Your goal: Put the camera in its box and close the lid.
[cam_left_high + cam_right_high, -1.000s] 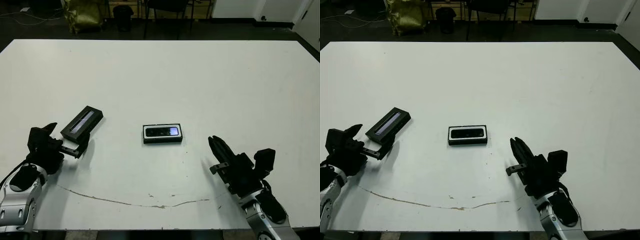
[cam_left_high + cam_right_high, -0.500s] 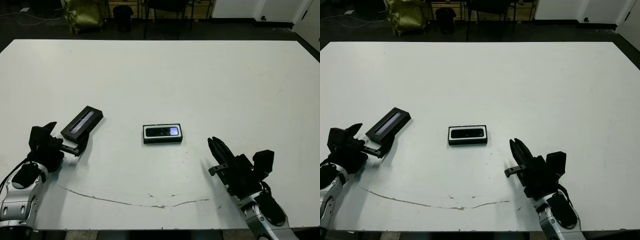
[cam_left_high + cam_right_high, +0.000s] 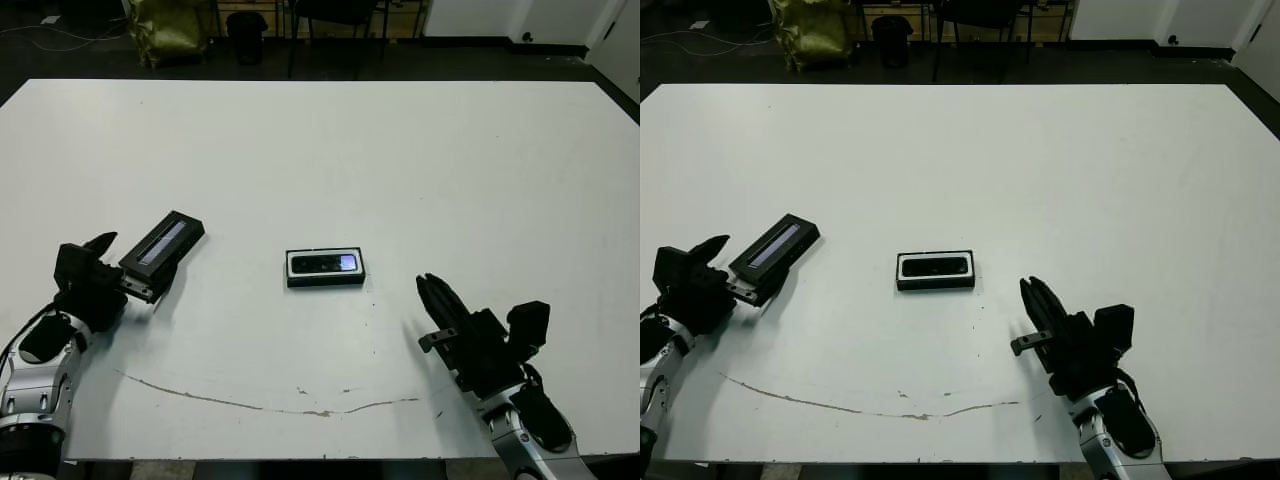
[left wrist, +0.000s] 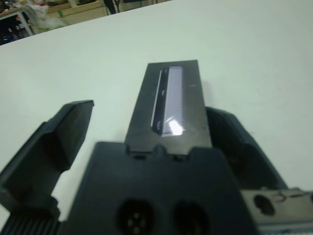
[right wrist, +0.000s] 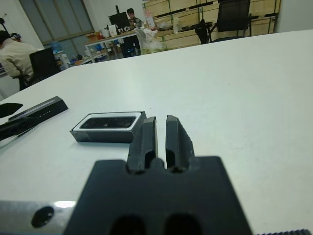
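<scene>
- The camera (image 3: pixel 324 263) is already sitting down inside the box (image 3: pixel 325 281), lens dots and that bluish glint facing up, white lining showing all around it.
- The box is out in the middle of the white table (image 3: pixel 400 160), ahead of the right gripper (image 3: pixel 432 294) and off toward its inner side, with a clear gap of bare table between them. Nothing is touching it.
- The right gripper is clenched with nothing in it. In the right wrist view its two black fingers (image 5: pixel 146 137) stand side by side with just a thin slit between them, pointing roughly past the box's near corner.
- The lid (image 3: pixel 163 242) is way over by the left gripper (image 3: pixel 128 283), well apart from the box. It's lying at a diagonal with the glossy grey strip facing up.
- The left gripper is spread wide, and the near end of the lid sits right between its fingers (image 4: pixel 63 132). One finger is on each side of it in the left wrist view.
- Can't tell whether either finger is actually touching the lid. There's visible table between the lid and at least one finger, so it isn't clamped.
- Also there's a long thin brownish scuff line (image 3: pixel 250 400) running across the table near the front edge, between the two arms.
- A person (image 5: pixel 14 56) sits at a desk way in the background of the right wrist view.
</scene>
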### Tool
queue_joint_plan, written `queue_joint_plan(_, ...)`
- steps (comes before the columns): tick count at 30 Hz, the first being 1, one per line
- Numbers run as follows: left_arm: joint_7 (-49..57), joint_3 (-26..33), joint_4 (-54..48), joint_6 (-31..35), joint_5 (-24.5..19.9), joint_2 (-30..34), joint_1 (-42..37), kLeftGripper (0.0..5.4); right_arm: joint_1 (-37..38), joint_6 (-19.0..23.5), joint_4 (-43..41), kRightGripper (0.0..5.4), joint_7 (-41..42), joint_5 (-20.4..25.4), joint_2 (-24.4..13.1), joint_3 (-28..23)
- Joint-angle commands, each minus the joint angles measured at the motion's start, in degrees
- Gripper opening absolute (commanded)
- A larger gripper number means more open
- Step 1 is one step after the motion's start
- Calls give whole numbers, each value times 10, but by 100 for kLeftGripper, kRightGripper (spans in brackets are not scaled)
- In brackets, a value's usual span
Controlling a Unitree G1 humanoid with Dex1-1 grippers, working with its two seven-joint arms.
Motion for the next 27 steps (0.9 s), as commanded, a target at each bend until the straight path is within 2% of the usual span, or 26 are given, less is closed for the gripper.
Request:
queue_joint_plan(1,-24,-7,53,9,0,2,4,538,5,3,6,0,-3,-8,-4,1)
queue_joint_plan(10,-96,-4,146,-8,-23,6,-37,538,7,3,9,0,0,-2,-2,-1)
queue_joint_plan(15,-126,-14,158,-2,-23,14,-45,538,8,-1,11,0,-4,-2,3,0)
queue_joint_plan(18,-145,-26,166,-3,-15,23,-50,538,9,19,-3,0,-13,0,2,0)
queue_joint_plan(23,-194,-47,191,34,-11,42,-73,538,5,-8,16,0,-1,-1,2,-2)
queue_joint_plan(27,-211,-66,206,40,4,57,-87,529,8,-7,14,0,-4,-1,3,-2)
